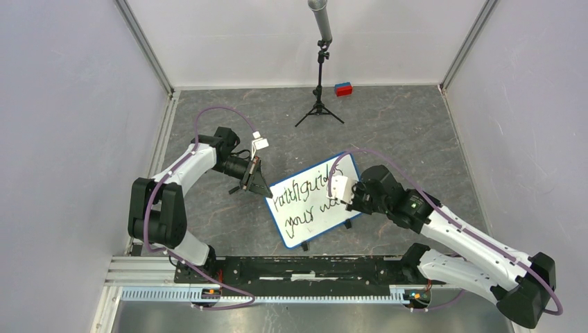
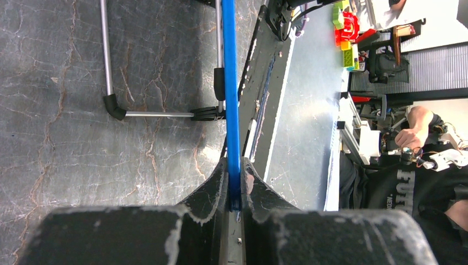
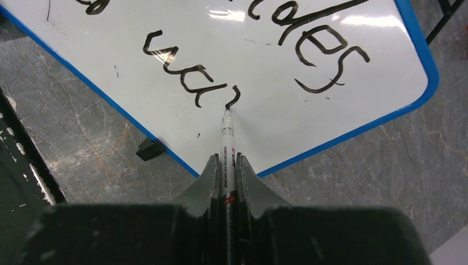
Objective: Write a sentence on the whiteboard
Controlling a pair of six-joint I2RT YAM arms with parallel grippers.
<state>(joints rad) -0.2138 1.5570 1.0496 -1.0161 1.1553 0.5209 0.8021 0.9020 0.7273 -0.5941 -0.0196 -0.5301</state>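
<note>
The whiteboard (image 1: 313, 227) sits on the near side of the tripod (image 1: 320, 104), its long axis slanting from near-left to far-right. The sentence (image 1: 303, 194) runs along it in 2 lines. The left gripper (image 2: 234, 176) pinches the board's blue left edge. The right gripper (image 3: 227, 171) clamps a marker (image 3: 227, 138), whose tip touches the end of line 2.

Bare tabletop (image 1: 416, 132) beyond whiteboard (image 1: 305, 202), tripod (image 1: 320, 90) at back
</note>
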